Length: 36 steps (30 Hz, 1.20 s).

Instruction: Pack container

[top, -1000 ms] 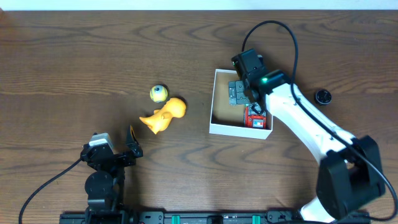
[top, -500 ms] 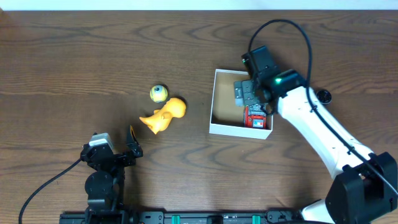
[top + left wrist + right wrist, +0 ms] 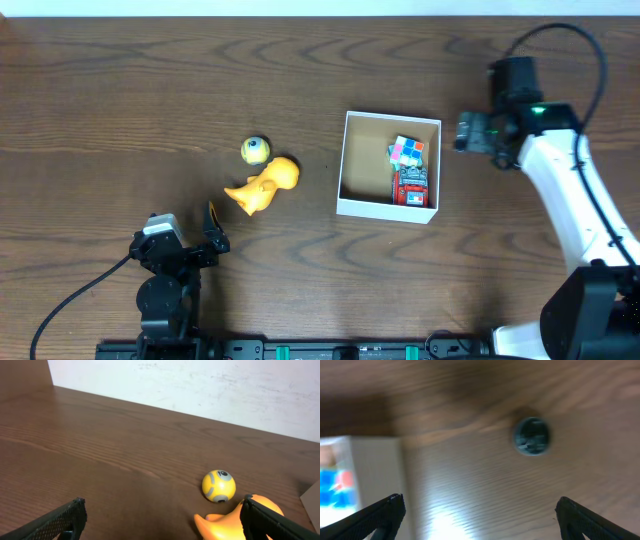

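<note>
The container (image 3: 380,208), a shallow white box with a brown inside, sits right of the table's centre. It holds a colourful cube (image 3: 406,150) and a red toy (image 3: 410,187). My right gripper (image 3: 470,133) hangs open and empty just right of the box. The right wrist view, blurred, shows its jaws (image 3: 480,515) over bare wood, with the box corner (image 3: 375,460) and cube (image 3: 332,487) at the left. My left gripper (image 3: 205,240) rests open near the front edge. Its jaws (image 3: 162,520) face a yellow ball (image 3: 218,485) and an orange toy (image 3: 235,520).
The yellow ball (image 3: 256,150) and orange toy (image 3: 264,185) lie side by side left of the box. A small dark round cap (image 3: 531,436) lies on the wood right of the box; my right arm hides it in the overhead view.
My right gripper has risen out of the box and swung right, beyond its right wall. The colourful cube now lies uncovered in the box. The left arm has not moved.
</note>
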Each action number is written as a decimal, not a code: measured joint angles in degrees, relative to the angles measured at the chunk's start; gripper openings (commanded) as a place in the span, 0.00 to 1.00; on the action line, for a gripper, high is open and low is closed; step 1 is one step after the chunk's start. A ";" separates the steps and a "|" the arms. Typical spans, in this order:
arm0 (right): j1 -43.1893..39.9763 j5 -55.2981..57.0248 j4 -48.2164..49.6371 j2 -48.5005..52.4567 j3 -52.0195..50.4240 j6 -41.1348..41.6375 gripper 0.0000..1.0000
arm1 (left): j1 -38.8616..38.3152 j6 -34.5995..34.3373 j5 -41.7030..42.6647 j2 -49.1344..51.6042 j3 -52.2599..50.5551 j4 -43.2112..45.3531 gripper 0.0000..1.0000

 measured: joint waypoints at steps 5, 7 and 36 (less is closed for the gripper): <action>-7.13 0.13 1.77 0.00 0.00 -0.17 0.99 | 0.00 0.00 0.00 0.00 0.00 0.00 0.98; -8.94 0.13 2.19 0.00 0.00 -0.17 0.99 | 0.00 0.00 0.00 0.00 0.00 0.00 0.98; -12.31 -2.12 10.80 18.82 0.00 -0.20 0.99 | 0.00 0.00 0.00 0.00 0.00 0.00 0.98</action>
